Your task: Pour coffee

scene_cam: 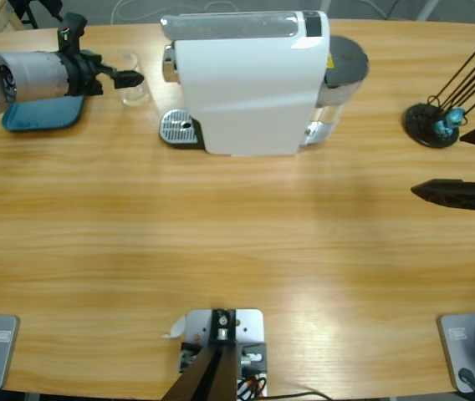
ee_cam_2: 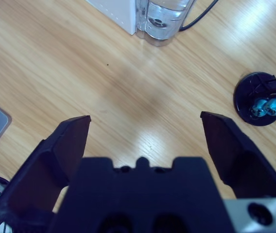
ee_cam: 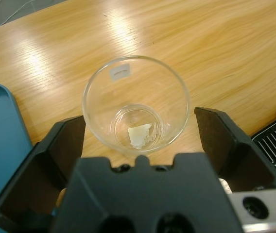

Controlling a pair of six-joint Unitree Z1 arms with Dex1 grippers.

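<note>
Wooden surface is carrying a clear glass at upper left of the high view — light, slick, breakable — sitting between the spread left gripper; grip mid-wall gently. Coffee isn't showing. Right gripper is hanging spread — empty.

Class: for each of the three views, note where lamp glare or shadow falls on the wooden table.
High view: soft glare on the table below the coffee machine. Left wrist view: bright glare streaks beyond the glass. Right wrist view: a glare patch ahead of the right gripper, and a faint shadow beyond it.
</note>
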